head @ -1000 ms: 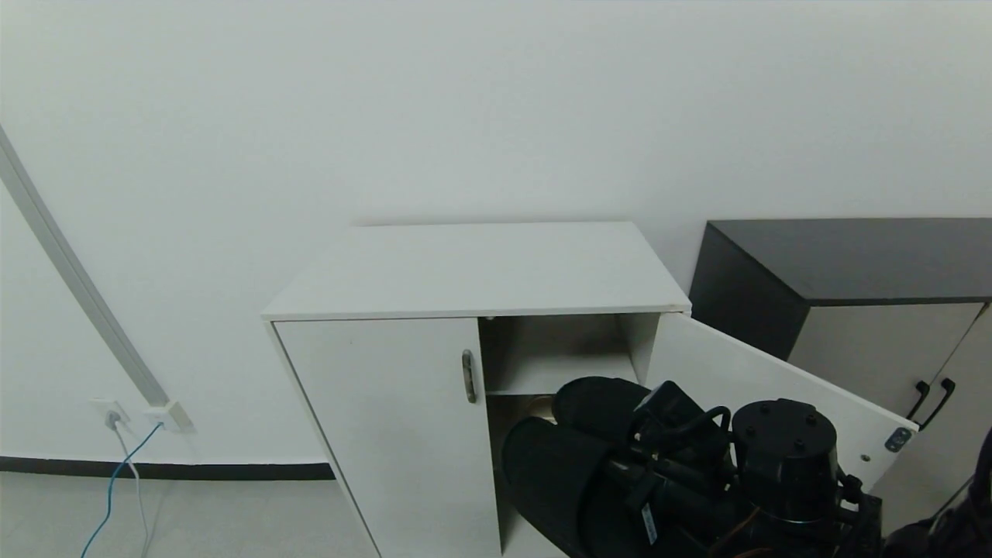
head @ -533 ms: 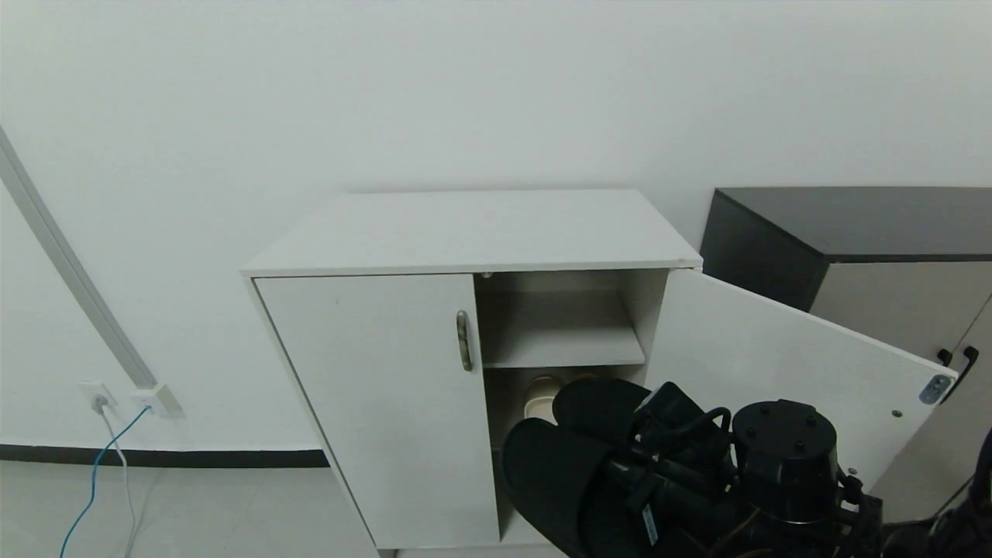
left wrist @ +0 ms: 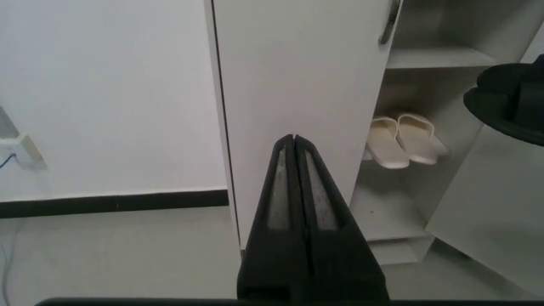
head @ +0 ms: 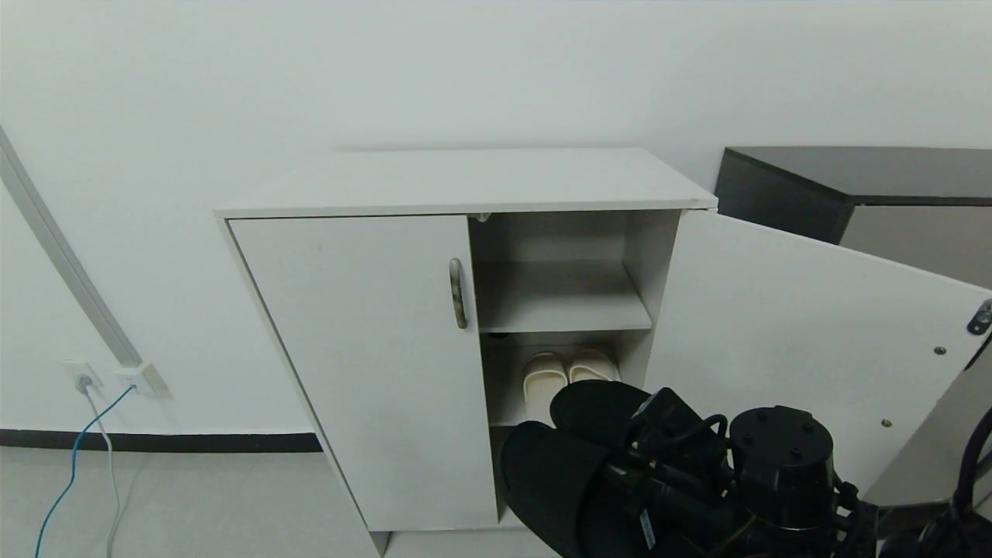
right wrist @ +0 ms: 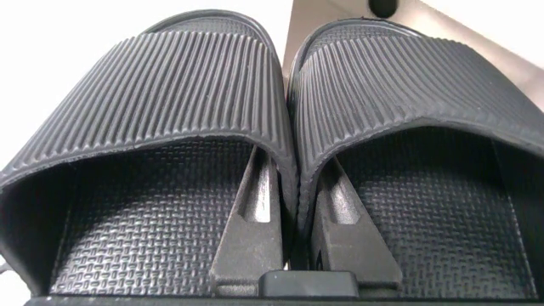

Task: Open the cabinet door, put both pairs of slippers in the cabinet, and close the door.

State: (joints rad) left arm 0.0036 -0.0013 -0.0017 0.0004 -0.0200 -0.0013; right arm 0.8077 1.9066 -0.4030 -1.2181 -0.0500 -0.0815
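Observation:
The white cabinet [head: 465,182] has its left door [head: 356,364] shut and its right door [head: 783,333] swung open to the right. A cream pair of slippers [head: 568,373] rests on the lower shelf inside, and the cream pair [left wrist: 405,140] also shows in the left wrist view. My right gripper [right wrist: 296,223] is shut on a black pair of slippers [head: 570,457], one finger inside each, pinching their inner walls together. The pair hangs low in front of the opening. My left gripper [left wrist: 293,191] is shut on nothing, facing the shut left door.
A dark-topped cabinet [head: 860,174] stands right behind the open door. Wall sockets with trailing cables [head: 85,384] sit low on the left wall. Bare floor [head: 194,504] lies left of the white cabinet. The upper shelf [head: 562,298] holds nothing.
The whole head view has shifted, so the camera moved: more of the cabinet's front and the cream slippers inside have come into sight. The right arm and black slippers stay put in the picture.

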